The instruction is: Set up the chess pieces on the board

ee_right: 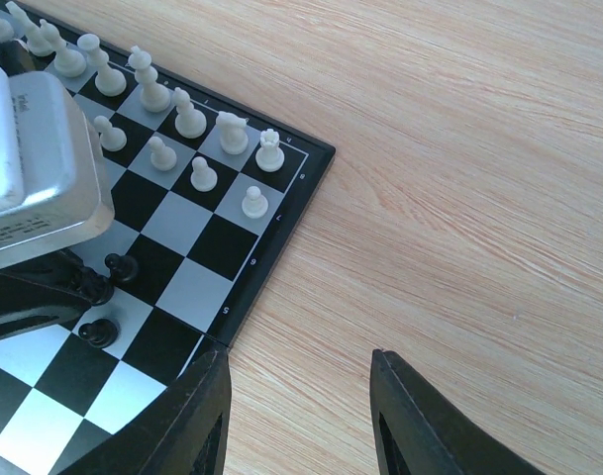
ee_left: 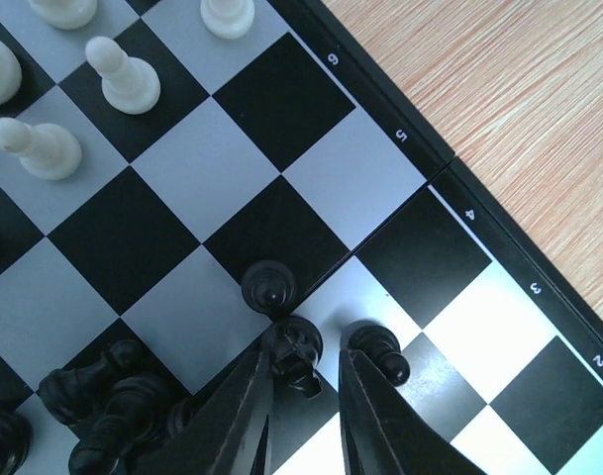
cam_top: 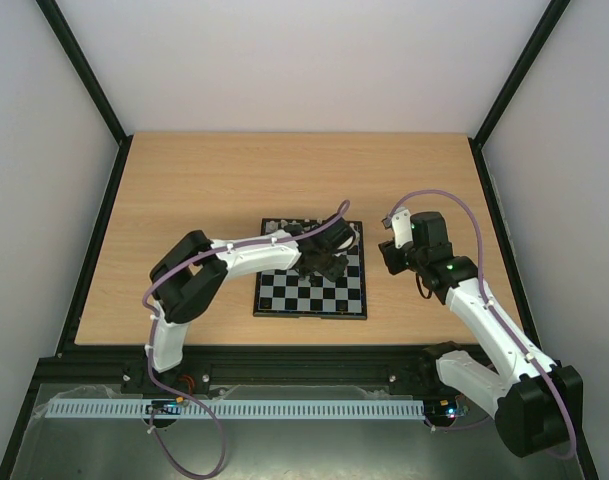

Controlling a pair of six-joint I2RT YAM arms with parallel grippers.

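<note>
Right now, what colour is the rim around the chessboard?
Black; the rim shows best in the right wrist view.

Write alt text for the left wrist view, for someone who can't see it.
The left gripper brackets one black piece on the board, fingers apart. More black pieces cluster at lower left; white pieces stand at upper left.

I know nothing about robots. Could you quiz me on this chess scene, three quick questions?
1. True or false: the right gripper holds a chess piece.
2. Which pieces stand in rows on the board? A white, B black, C both.
3. Fill in: the left gripper straddles a ___ piece.
Key: 1 false, it is empty. 2 A, the white pieces. 3 black, the black piece.
</note>
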